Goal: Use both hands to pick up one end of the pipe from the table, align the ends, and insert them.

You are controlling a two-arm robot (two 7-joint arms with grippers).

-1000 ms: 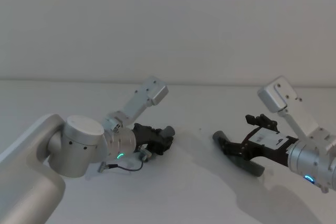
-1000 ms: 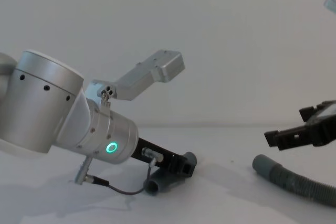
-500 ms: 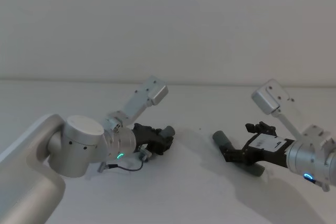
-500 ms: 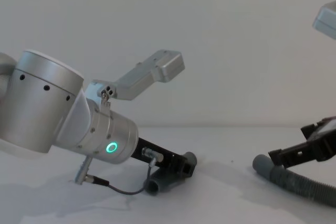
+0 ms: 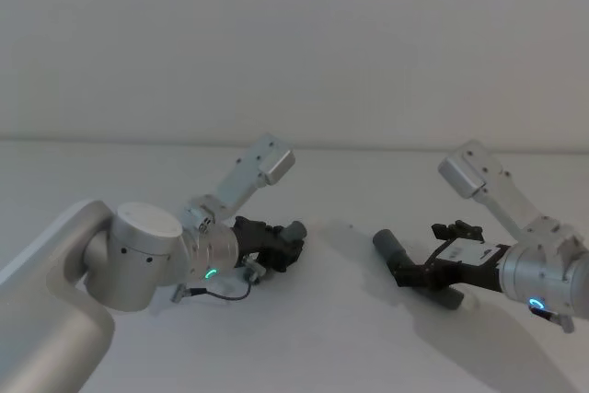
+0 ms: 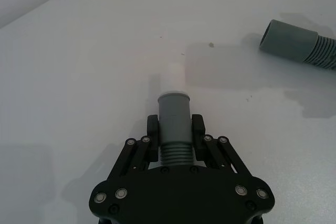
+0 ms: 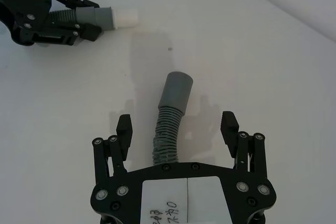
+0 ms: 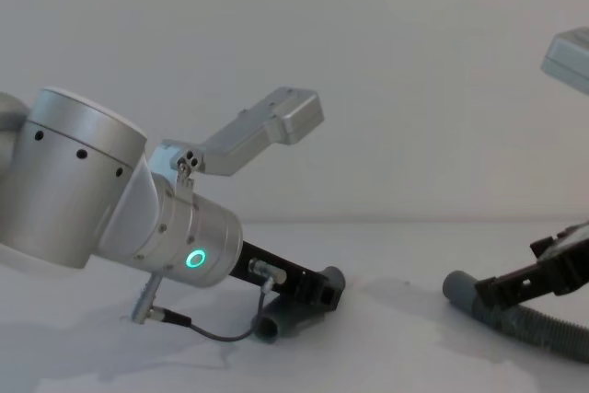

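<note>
Hose lies between spread fingers of right end effector, cuff pointing left.

matt white table, ribbed grey plastic hose with a smooth cuff, second ribbed piece of like plastic, satin metal left wrist.

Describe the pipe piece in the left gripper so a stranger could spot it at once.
On the white table, go to the left gripper, shut on a short grey pipe piece. Unlike the longer ribbed hose that the open right gripper straddles, it has a white tip.
</note>
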